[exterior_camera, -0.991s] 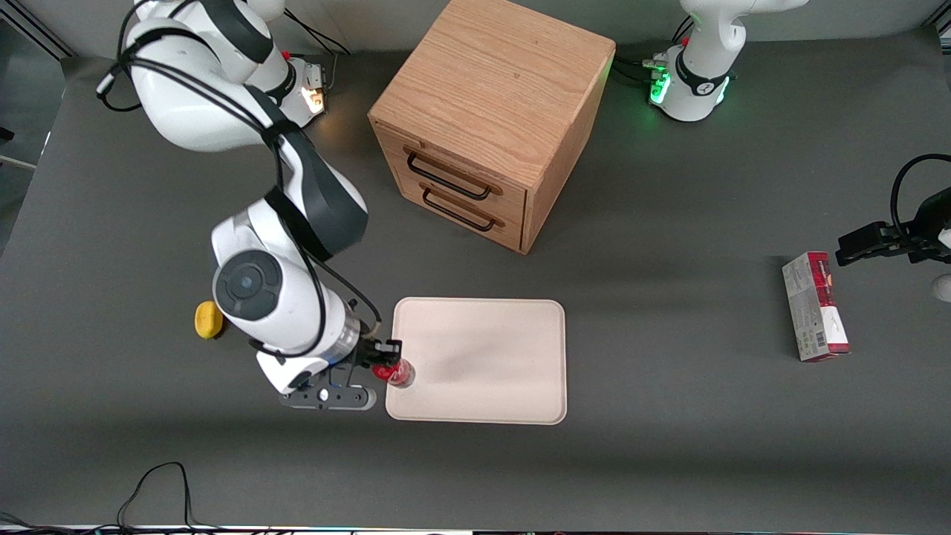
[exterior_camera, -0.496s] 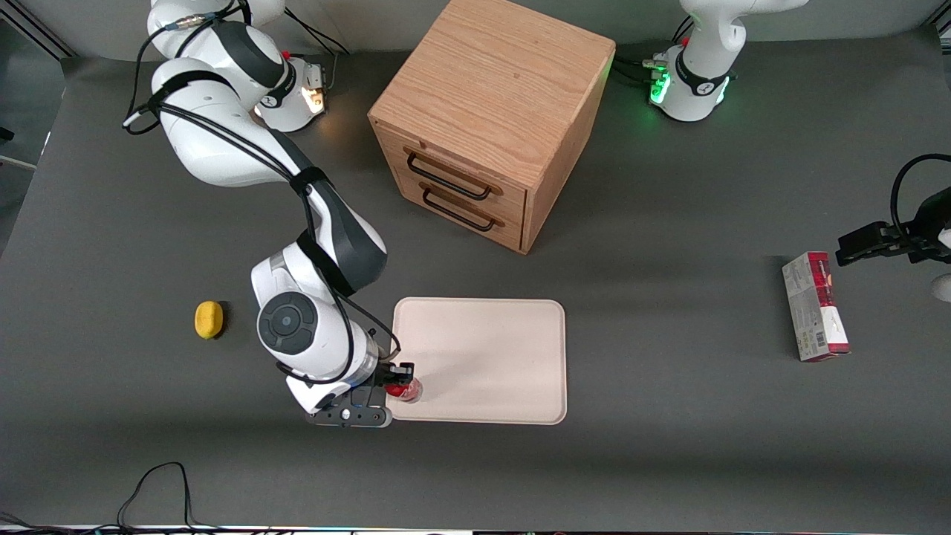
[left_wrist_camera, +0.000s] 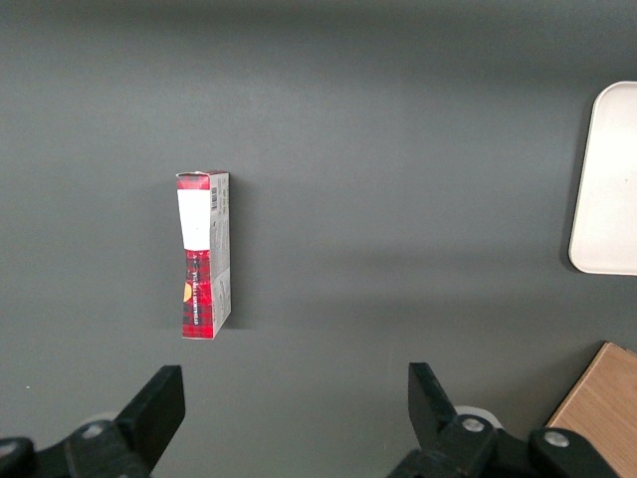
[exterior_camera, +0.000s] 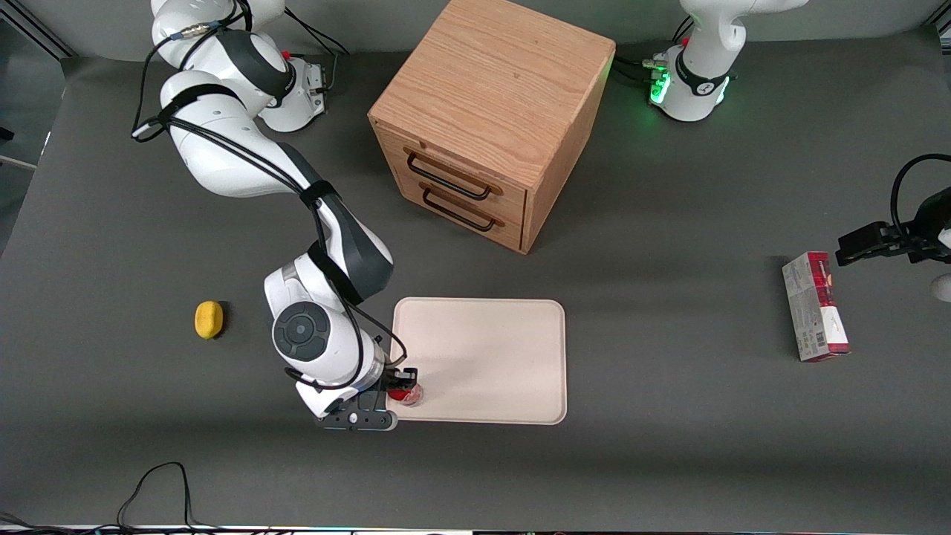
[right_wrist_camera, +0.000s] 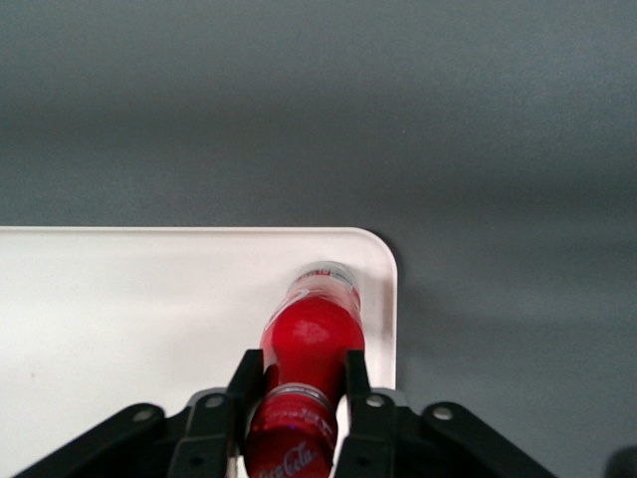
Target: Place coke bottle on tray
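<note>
gripper [exterior_camera: 402,384] clamped on coke bottle [right_wrist_camera: 309,344] | over tray [exterior_camera: 490,349] corner | sponge [exterior_camera: 209,319], drawer cabinet [exterior_camera: 483,119] apart

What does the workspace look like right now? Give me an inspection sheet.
Surface: dark grey table.
Job's things: small red coke bottle over a corner of the large cream-white tray; contact with the tray cannot be told.
Clutter: yellow rounded object toward the working arm's end; red-and-grey carton box toward the parked arm's end; wooden two-drawer cabinet, drawers closed.
Grippers: right arm's tool shut on the bottle, above the tray corner.
Cables: black cable on the table edge nearest the front camera.
Surroundings: pale wall behind the table, floor at the left edge.
</note>
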